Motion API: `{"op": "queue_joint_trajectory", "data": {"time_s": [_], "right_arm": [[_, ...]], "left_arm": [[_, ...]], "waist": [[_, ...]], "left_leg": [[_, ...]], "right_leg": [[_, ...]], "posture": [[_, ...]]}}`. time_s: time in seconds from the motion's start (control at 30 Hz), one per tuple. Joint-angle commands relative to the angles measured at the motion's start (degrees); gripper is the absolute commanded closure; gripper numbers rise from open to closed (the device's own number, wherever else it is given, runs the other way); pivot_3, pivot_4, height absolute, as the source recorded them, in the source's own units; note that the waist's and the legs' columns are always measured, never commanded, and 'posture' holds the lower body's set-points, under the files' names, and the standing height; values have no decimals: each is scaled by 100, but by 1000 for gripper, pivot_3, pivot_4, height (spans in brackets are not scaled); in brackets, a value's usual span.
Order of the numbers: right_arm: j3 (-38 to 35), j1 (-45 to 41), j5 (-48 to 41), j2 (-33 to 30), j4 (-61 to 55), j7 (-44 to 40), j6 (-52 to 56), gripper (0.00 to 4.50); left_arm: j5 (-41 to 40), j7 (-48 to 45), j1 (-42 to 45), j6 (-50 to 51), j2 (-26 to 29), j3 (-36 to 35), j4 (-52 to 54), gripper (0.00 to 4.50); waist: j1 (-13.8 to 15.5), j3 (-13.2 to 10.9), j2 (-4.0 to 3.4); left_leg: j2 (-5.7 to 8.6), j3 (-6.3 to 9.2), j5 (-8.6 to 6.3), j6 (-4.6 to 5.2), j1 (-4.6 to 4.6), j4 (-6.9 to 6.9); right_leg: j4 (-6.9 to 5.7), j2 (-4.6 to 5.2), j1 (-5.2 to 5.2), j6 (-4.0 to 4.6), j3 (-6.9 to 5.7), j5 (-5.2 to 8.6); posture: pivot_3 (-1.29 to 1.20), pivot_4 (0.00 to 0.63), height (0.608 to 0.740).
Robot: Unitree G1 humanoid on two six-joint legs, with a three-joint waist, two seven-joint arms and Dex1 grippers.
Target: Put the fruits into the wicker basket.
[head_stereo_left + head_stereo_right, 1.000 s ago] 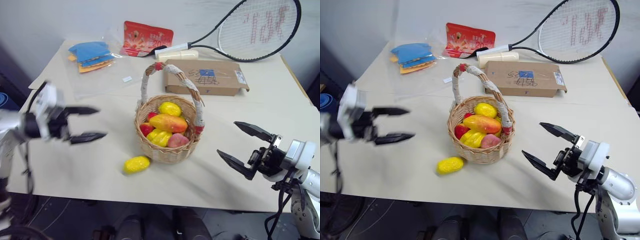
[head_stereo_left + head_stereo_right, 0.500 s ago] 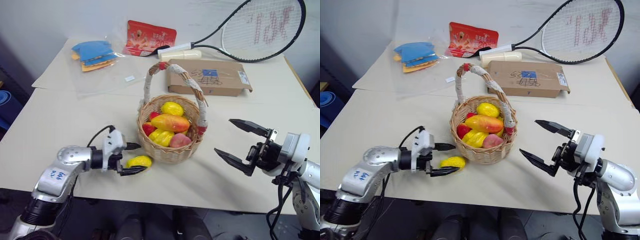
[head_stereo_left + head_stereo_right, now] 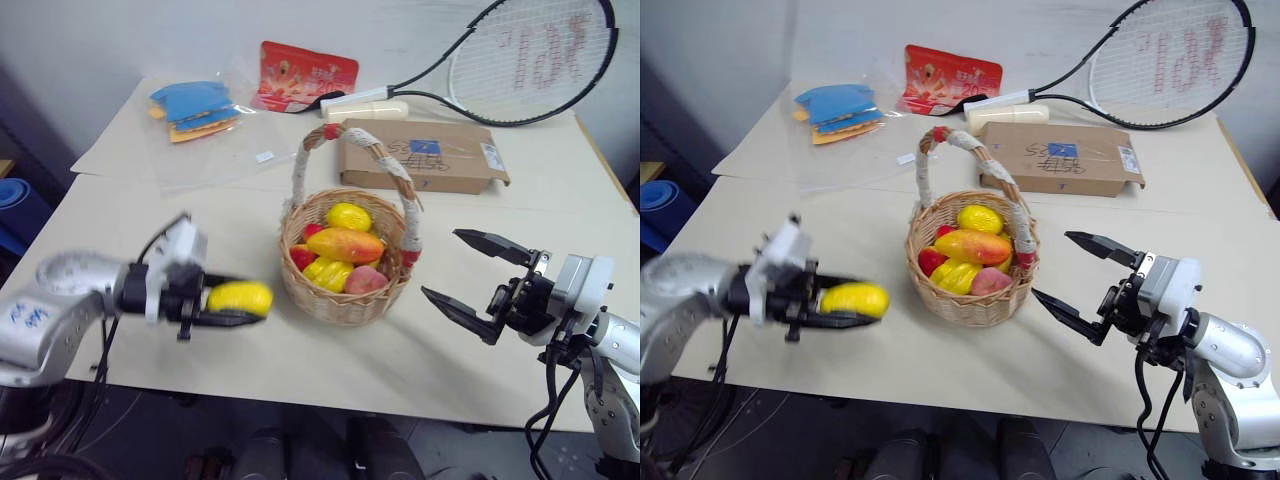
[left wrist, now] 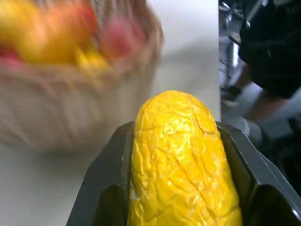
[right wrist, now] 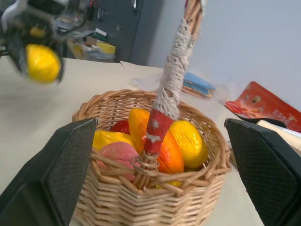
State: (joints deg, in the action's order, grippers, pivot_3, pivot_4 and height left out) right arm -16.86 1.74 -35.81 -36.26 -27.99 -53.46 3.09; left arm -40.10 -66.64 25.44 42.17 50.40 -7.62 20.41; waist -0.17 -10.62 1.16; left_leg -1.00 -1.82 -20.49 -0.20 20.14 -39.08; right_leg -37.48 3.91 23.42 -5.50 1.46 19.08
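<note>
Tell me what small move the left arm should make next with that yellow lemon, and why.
Probably carry it sideways toward the wicker basket, high enough to clear the rim. The left gripper is shut on the lemon, which hangs above the table beside the basket, not yet over it. The right gripper waits open on the basket's other side.

Even, soft indoor light; the left gripper is motion-blurred, and the wicker basket smears.

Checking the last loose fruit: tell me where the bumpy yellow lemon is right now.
The lemon is clamped in the left gripper, held above the table just left of the wicker basket.
</note>
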Motion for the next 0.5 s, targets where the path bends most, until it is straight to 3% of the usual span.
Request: {"op": "queue_joint_trajectory", "data": {"time_s": [0.03, 0.1, 0.17, 0.23, 0.4, 0.5], "right_arm": [[-117, 67, -54, -3, -196, 86, -39, 0], [-113, 128, -40, 22, -213, 118, -50, 0], [-108, 206, -42, 19, -255, 153, -18, 0], [-111, 295, -47, 10, -311, 175, -1, 0], [-167, 559, -291, -58, -553, 227, 228, 0], [-168, 665, -592, -178, -799, 353, 648, 0]], "left_arm": [[461, 728, 1099, -415, -1085, 726, -651, 2437], [1248, 915, 1463, -1030, -1504, 1245, -1300, 2437], [1537, 1175, 1714, -1300, -1843, 1324, -1910, 2437], [1688, 1047, 1811, -1572, -1927, 1399, -2172, 1873], [1466, 665, 1545, -1859, -1775, 1145, -1801, 476], [951, 333, 1113, -1620, -1253, 503, -1332, 476]], "waist": [[102, 2, -3], [113, 5, 2], [86, 4, 2], [-14, 2, 6], [-31, 2, 6], [-86, 2, 6]], "left_leg": [[11, 4, 3, 5, 0, -1], [26, 0, 10, 8, 7, -8], [30, -22, 16, 0, 7, -8], [22, -33, 15, 3, 24, -7], [16, -26, 7, -2, 24, -5], [12, -25, 8, -4, 18, -6]], "right_leg": [[1, 5, -7, -3, -5, -2], [10, 8, -6, -21, -12, -11], [11, -28, -2, -29, 11, -15], [6, -34, 19, -47, 32, -25], [8, -30, 33, -49, 45, -27], [6, -27, 32, -49, 65, -26]], "posture": [[0, 150, 740], [0, 150, 740], [0, 150, 740], [0, 150, 740], [0, 150, 740], [0, 150, 740]]}}
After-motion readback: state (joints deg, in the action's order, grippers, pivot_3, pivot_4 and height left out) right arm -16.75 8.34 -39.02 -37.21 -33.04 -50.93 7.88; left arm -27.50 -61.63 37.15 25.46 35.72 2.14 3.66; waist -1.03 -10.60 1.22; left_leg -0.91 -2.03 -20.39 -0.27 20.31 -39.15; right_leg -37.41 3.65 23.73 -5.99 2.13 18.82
